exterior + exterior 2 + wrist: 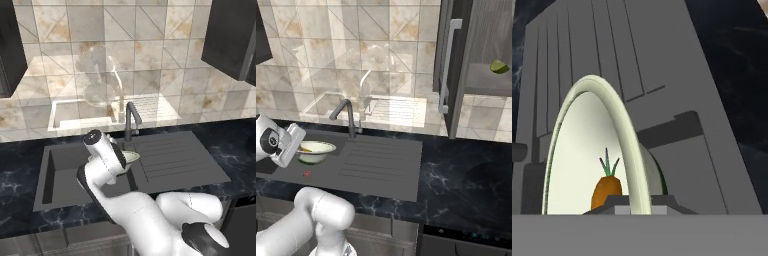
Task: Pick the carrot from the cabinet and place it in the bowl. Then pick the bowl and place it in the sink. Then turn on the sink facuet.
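Fingers (639,202) clenched on the rim of the bowl (582,150), which is held over the sink (356,165) near the faucet (346,116). Inside the bowl lies the carrot (606,192), its dark stem pointing toward 12 o'clock in the hand view. From the right base view, the bowl (315,151) hangs above the basin's right part, with the ribbed drainboard at its 3 o'clock. Farther out, at 2 o'clock, the cabinet (476,70) stands open with a green fruit (499,66) on its shelf, above the black counter (466,190).
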